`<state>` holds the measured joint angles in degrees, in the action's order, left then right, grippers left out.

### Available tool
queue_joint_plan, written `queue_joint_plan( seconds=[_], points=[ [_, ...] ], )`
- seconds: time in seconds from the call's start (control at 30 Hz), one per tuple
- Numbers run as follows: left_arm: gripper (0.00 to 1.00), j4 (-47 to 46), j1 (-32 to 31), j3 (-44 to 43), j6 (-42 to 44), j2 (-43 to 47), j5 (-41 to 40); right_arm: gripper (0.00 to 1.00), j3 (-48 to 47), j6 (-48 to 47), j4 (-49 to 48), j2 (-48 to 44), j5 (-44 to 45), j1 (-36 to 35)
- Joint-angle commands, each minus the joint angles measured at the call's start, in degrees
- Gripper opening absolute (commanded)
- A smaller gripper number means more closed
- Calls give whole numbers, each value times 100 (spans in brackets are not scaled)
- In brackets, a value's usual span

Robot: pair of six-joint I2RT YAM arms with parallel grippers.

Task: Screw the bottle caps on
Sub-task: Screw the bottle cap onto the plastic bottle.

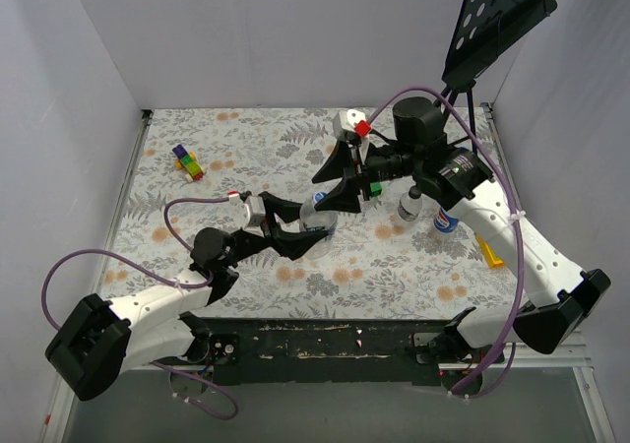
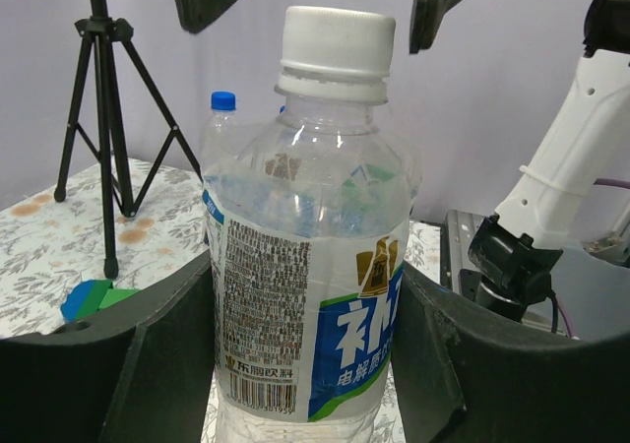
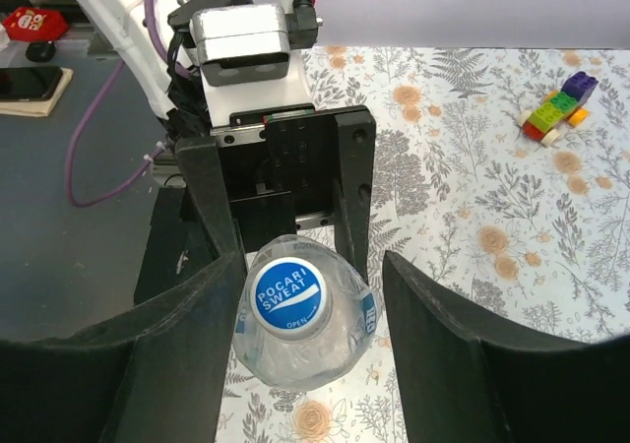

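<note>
The step in hand is the capping of one bottle (image 2: 295, 266). The left pincer (image 2: 305, 345) is closed on its body at the label and holds it upright, with the bottle filling the space between the two fingers. The right wrist view shows the bottle over the flowered counter (image 1: 394, 266), but not whether it rests there or is lifted.

The cap (image 3: 288, 298) sits on the neck, blue on top with white print. Whether its thread has caught cannot be told.

The right pincer (image 3: 313, 276) reaches in from the side, pointing nearly level, with its jaws wide. The cap lies off-centre between its fingers, with a clear gap on each side, so nothing is gripped. In the left wrist view the fingertips stand about level with the top of the cap, one on each side.

The next move probably calls for the right pincer to drop a little, so its pads meet the ribbed side of the cap, and then to close squarely on it. It would then turn at the wrist while the left pincer keeps the bottle from spinning. A slanted grip could cross the thread or tip the cap off.

Two other bottles (image 1: 410, 205) stand behind the right pincer, near its arm, and I cannot tell how tight their caps are.
</note>
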<state>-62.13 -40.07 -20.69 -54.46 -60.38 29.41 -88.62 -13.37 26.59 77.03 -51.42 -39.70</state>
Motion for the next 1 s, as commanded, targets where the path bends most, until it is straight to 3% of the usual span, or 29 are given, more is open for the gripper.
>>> queue_joint_plan(
  seconds=[0.0, 0.1, 0.17, 0.27, 0.37, 0.5, 0.6, 0.67, 0.73, 0.8, 0.87, 0.97],
  points=[
    [0, -291, 8, -260, -91, -18, 293, 64, -200, -272, 162, -4, -334, 15],
    [0, -335, 17, -278, -127, -35, 259, 55, -147, -281, 162, -13, -360, 15],
    [0, -326, 8, -287, -135, -35, 250, 43, -112, -254, 136, -13, -351, 15],
    [0, -344, 8, -322, -144, -44, 188, 16, -77, -193, 127, -22, -229, 7],
    [0, -265, 8, -366, -74, -26, -4, 1, 28, -114, 66, -100, 95, -55],
    [0, 103, -210, -418, 390, 79, -960, 1, 274, 237, -127, -338, 1227, -353],
    [0, 621, -710, -637, 1058, 123, -2224, 1, 546, 509, -294, -557, 2877, -862],
    [0, 746, -1114, -761, 1576, 53, -3225, 1, 775, 912, -478, -672, 4597, -1301],
    [0, 458, -1545, -770, 2076, -122, -4167, 1, 968, 1552, -506, -664, 6967, -1811],
    [0, 124, -1976, -831, 2596, -420, -5177, 1, 1188, 2064, -488, -655, 8239, -2102],
    [0, -71, -2284, -919, 2992, -649, -5725, 1, 1346, 2215, -680, -707, 8656, -2278],
    [0, 121, -2373, -928, 2766, -651, -5745, 2, 1444, 2032, -1058, -874, 8474, -2305]
  ],
)
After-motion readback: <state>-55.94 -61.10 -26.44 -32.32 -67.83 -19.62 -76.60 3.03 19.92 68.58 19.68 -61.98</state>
